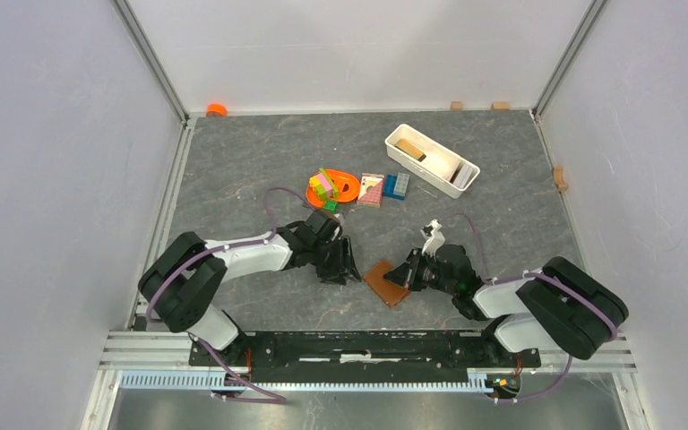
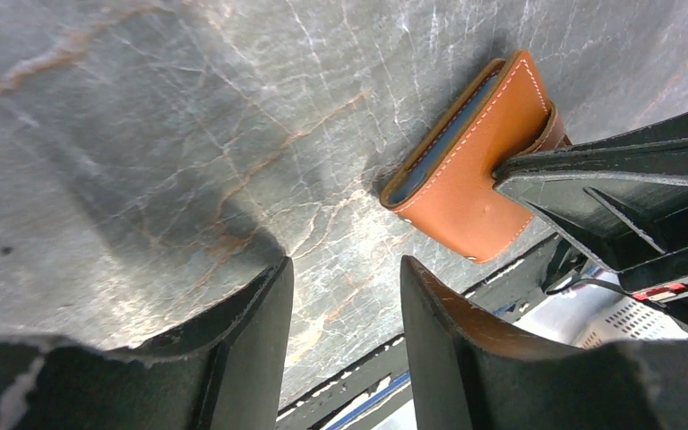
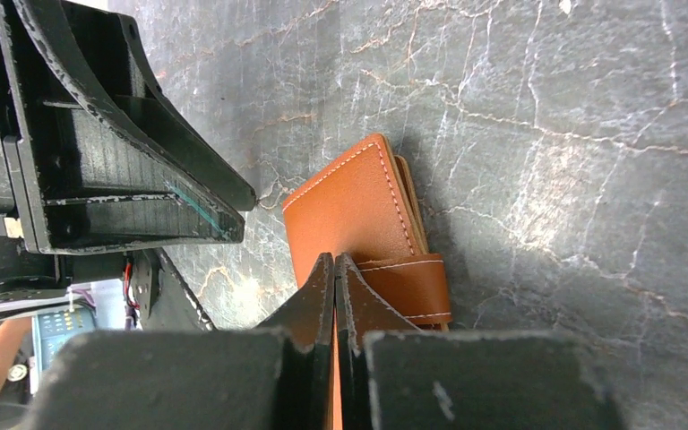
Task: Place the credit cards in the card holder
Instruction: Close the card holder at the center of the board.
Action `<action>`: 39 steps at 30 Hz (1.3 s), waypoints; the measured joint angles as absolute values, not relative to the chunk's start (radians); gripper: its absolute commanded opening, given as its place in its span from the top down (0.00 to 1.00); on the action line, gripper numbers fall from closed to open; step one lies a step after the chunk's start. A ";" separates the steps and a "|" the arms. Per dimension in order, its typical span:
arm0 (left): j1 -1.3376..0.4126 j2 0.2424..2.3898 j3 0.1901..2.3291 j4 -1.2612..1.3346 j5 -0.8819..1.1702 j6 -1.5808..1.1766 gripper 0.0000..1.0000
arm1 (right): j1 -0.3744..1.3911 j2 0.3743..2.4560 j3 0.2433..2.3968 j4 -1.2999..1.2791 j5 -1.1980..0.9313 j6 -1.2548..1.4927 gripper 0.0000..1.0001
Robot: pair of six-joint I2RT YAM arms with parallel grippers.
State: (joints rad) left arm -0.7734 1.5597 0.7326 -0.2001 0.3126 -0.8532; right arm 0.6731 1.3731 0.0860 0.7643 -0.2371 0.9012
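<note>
1 card holder (image 1: 387, 282) lay at 6 o'clock on tabletop (image 1: 251, 161) | R end effector (image 3: 334, 260) clenched, tips pinned its cover | L end effector (image 2: 345, 264) released, empty, at its 9 | step: steadying holder | next: prob. needed L to open it

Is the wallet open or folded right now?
Folded: the wallet halves lie stacked flat on the table, with the strap wrapped round one edge.

In my overhead view, grey marble-veined table (image 1: 251, 152), plain white wall on the left (image 1: 54, 134), white back wall (image 1: 358, 45), white wall on the right (image 1: 663, 116), slim metal posts (image 1: 152, 58) at both rear corners, aluminium rail (image 1: 143, 343) along the near edge, soft even light, faint shadows.
</note>
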 measured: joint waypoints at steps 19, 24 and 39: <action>-0.756 1.422 0.756 -0.292 0.202 -0.770 0.45 | 0.542 1.499 0.085 0.904 -0.384 0.893 1.00; -0.748 1.359 0.760 -0.312 0.176 -0.750 0.44 | 0.534 1.532 0.085 0.939 -0.404 0.894 1.00; -0.748 1.283 0.772 -0.343 0.168 -0.738 0.45 | 0.558 1.642 0.204 0.924 -0.403 0.894 1.00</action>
